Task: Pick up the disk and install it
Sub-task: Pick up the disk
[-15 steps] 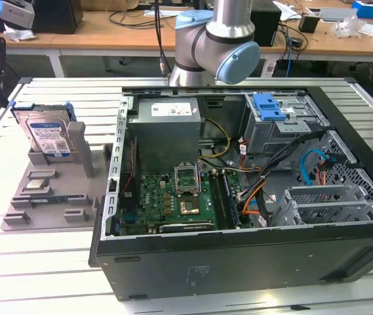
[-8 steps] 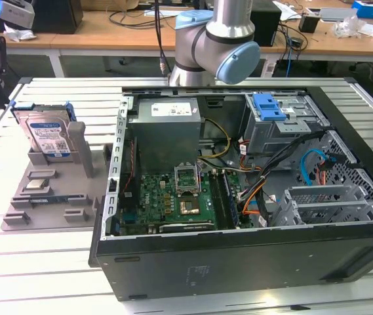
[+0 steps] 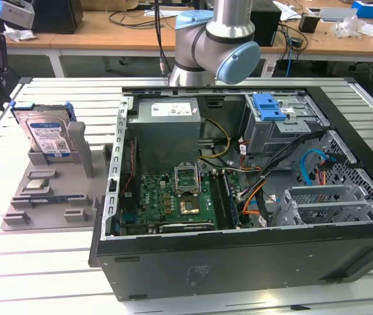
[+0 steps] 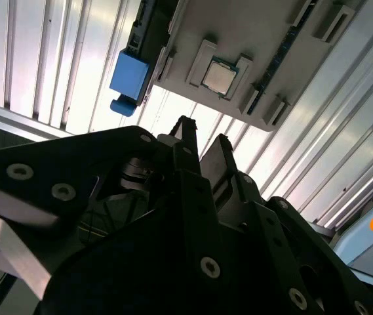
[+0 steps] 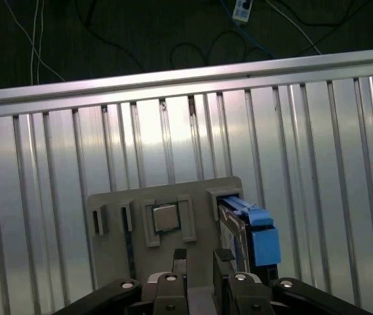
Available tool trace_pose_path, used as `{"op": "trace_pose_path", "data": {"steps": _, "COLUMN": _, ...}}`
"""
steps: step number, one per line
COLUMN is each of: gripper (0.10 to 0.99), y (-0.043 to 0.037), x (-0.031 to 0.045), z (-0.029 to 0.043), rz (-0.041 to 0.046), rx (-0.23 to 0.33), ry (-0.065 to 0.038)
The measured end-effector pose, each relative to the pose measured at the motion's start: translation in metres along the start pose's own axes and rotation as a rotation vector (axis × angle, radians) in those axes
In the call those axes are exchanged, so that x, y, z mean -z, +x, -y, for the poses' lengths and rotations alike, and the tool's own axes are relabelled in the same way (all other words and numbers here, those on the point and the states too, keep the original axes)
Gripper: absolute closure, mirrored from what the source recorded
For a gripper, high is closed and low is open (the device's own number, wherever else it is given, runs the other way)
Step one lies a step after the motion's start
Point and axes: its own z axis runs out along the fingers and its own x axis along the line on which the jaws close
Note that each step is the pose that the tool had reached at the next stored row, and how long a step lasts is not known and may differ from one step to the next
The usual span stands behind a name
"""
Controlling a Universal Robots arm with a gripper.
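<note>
Slatted aluminium table. The disk stands on edge at one end of the grey fixture plate, its foot hidden in the slot. It is silver with a blue carrier. The exterior view shows the blue-and-white label face (the first wrist view gives the edge). The gripper hangs above the plate, fingers parted and holding nothing. A small chip sits mid-plate.

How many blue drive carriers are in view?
1. It frames the disk standing in the grey fixture, exterior view's left; a small blue latch sits at the computer case's drive cage. Others may be hidden.
</note>
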Motion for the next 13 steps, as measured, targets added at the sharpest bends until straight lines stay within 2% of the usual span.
{"op": "trace_pose_path", "data": {"steps": 4, "gripper": 0.784, "y": -0.0004, "x": 0.0000, "z": 0.0000, "rz": 0.0000, "rx": 0.000, "ry": 0.000}}
{"op": "trace_pose_path", "data": {"steps": 13, "gripper": 0.784, "y": -0.0243, "x": -0.0018, "z": 0.0024, "rz": -0.0025, "rx": 0.031, "ry": -0.001}}
